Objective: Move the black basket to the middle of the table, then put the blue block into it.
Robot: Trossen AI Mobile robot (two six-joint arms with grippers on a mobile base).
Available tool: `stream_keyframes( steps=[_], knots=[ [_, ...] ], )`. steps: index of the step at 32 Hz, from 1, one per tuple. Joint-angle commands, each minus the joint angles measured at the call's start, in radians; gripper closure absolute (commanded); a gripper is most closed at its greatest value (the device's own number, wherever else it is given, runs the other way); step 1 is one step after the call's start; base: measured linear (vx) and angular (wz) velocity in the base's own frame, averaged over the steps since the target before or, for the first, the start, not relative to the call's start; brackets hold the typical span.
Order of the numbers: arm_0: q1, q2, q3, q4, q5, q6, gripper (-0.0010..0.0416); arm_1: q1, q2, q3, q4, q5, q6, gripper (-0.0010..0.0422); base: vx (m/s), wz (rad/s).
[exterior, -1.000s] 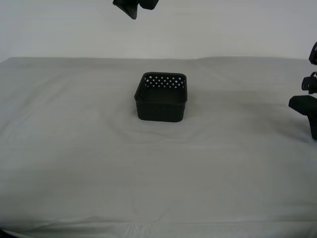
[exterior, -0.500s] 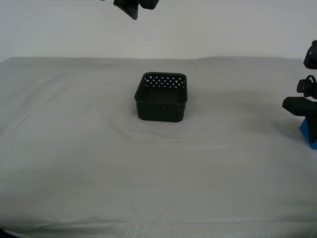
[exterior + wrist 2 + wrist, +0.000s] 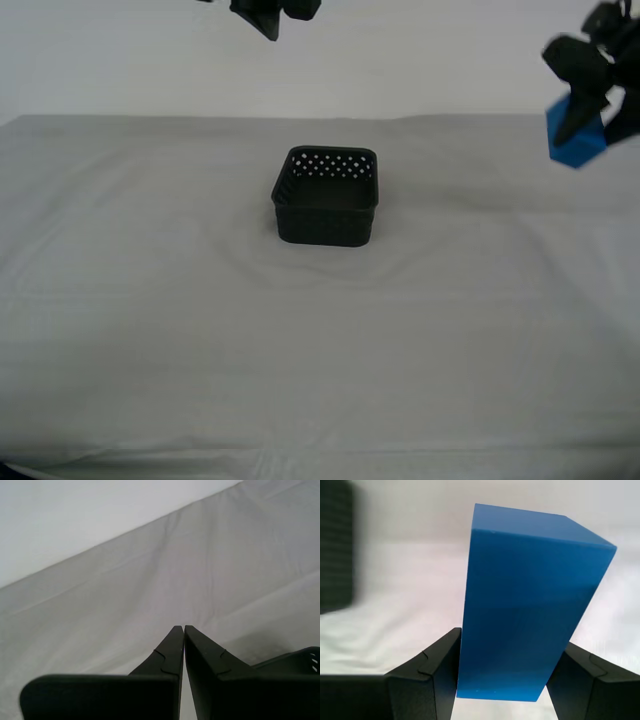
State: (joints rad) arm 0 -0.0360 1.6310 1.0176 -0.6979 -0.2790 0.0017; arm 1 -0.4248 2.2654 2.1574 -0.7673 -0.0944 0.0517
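Blue block [image 3: 530, 605], rigid and smooth so likely slippery, is pinched on its side faces by my first gripper [image 3: 592, 110], airborne well apart from the black basket [image 3: 326, 196] mid-worktop [image 3: 150, 300]; my second gripper [image 3: 184, 630] fingers closed empty.

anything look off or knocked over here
Nothing stands out. The basket sits upright on the table, looking undamaged. My first claw holds the block squarely, lifted clear of the cloth at the exterior view's right. My second claw is shut and empty.
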Motion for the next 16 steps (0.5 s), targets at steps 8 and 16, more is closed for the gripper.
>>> stream_keyframes(
  steps=[8, 16],
  knots=[
    [0.285, 0.0, 0.225, 0.067, -0.021, 0.054, 0.0407, 0.022, 0.001, 0.0, -0.006, -0.111, 0.028, 0.0412, 0.002, 0.0],
    [0.326, 0.028, 0.235, 0.197, -0.164, 0.1, 0.0407, 0.027, 0.004, 0.0, -0.001, -0.11, 0.027, 0.0412, 0.0, 0.0]
  ],
)
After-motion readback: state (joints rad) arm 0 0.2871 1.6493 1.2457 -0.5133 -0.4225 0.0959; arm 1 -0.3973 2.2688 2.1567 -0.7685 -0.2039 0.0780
